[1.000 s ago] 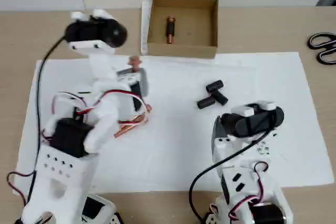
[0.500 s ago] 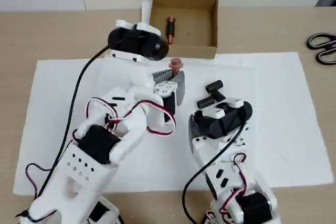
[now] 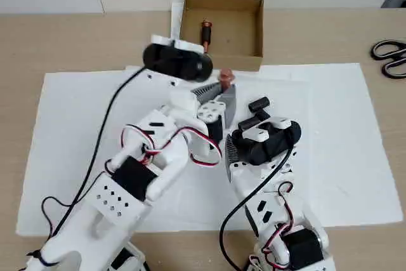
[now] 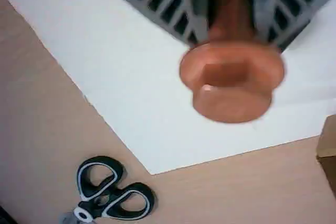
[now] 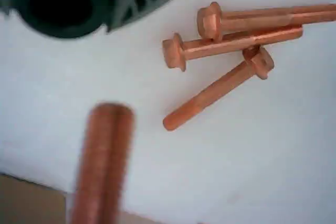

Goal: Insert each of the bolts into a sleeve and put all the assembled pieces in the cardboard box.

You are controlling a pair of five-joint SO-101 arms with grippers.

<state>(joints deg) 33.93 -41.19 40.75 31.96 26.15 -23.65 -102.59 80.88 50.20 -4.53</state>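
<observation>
My left gripper [image 3: 222, 91] is shut on a copper bolt [image 3: 226, 79] just in front of the cardboard box [image 3: 254, 61]. In the left wrist view the bolt's head [image 4: 231, 80] sticks out past the grey fingers [image 4: 273, 3]. My right gripper [image 3: 230, 151] sits close beside it, shut on a black sleeve [image 5: 58, 3] whose open bore faces the camera. The held bolt's shaft [image 5: 102, 161] shows blurred in the right wrist view. Three loose bolts [image 5: 231, 35] lie together on the white paper. One assembled piece [image 3: 206, 33] lies in the box.
Loose black sleeves [image 3: 257, 112] lie on the paper [image 3: 330, 131] just beyond the right gripper. Black-handled scissors [image 3: 388, 57] rest on the bare table at the far right, seen also as scissors [image 4: 113, 198] from the left wrist. Both arms crowd the paper's middle.
The left arm has swung right with the bolt, from the paper's left side to just in front of the box. The right arm has moved left and forward to meet it.
</observation>
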